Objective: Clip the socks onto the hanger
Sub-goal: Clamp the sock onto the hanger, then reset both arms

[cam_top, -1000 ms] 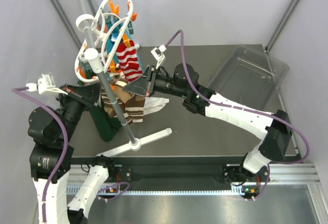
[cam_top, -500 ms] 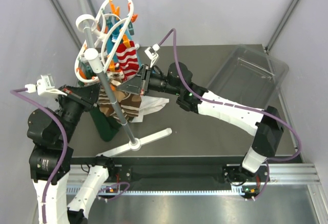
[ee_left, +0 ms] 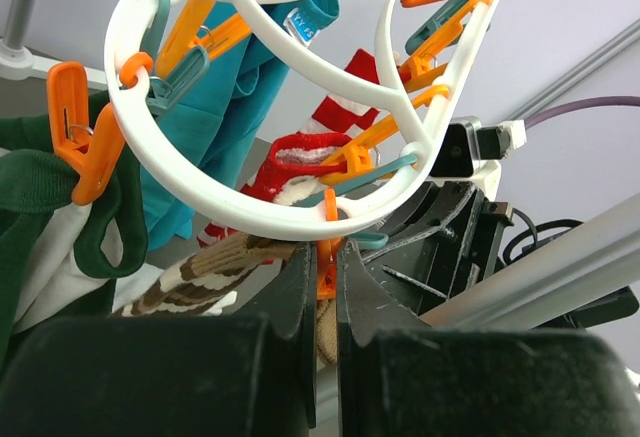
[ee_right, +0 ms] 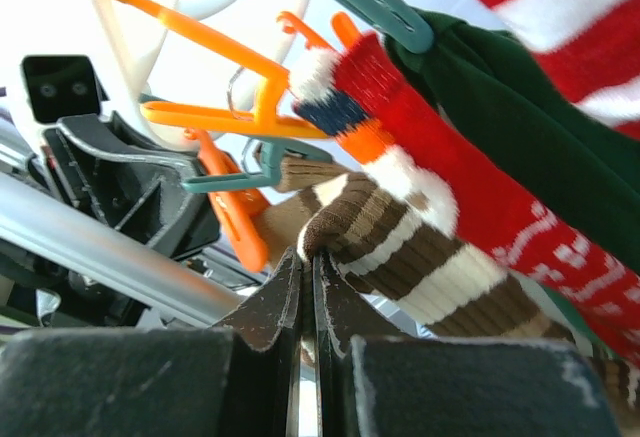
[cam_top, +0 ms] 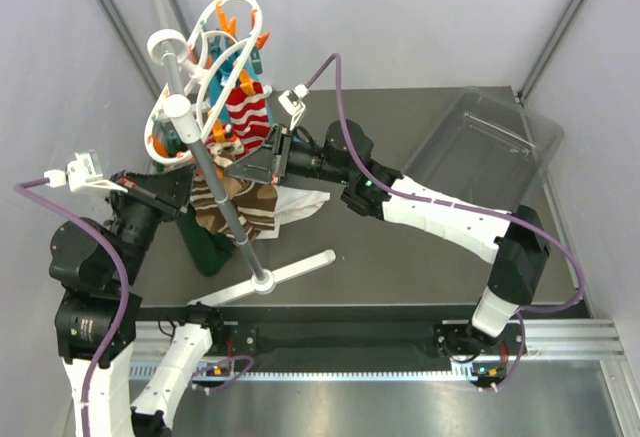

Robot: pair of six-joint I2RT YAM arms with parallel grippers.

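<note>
The white hanger (cam_top: 215,47) with orange clips stands on a grey pole (cam_top: 222,197) at the back left. A red-and-white striped sock (cam_top: 247,117) hangs from it. My right gripper (cam_top: 248,165) is shut on the cuff of a brown-and-cream striped sock (ee_right: 420,257) and holds it up beside an orange clip (ee_right: 235,222) under the hanger ring. My left gripper (ee_left: 325,257) is shut just in front of an orange clip (ee_left: 327,275) hanging from the white ring (ee_left: 260,212). The brown sock (ee_left: 190,277) lies just left of that clip.
A clear plastic bin (cam_top: 490,142) sits at the back right. A white cloth (cam_top: 300,205) and a dark green garment (cam_top: 205,242) lie by the pole's white foot (cam_top: 290,272). A teal garment (ee_left: 235,107) and a green-and-white one (ee_left: 40,227) hang from the hanger.
My right gripper has moved left with the brown sock, closer under the hanger. The left arm has shifted slightly away from the hanger.
</note>
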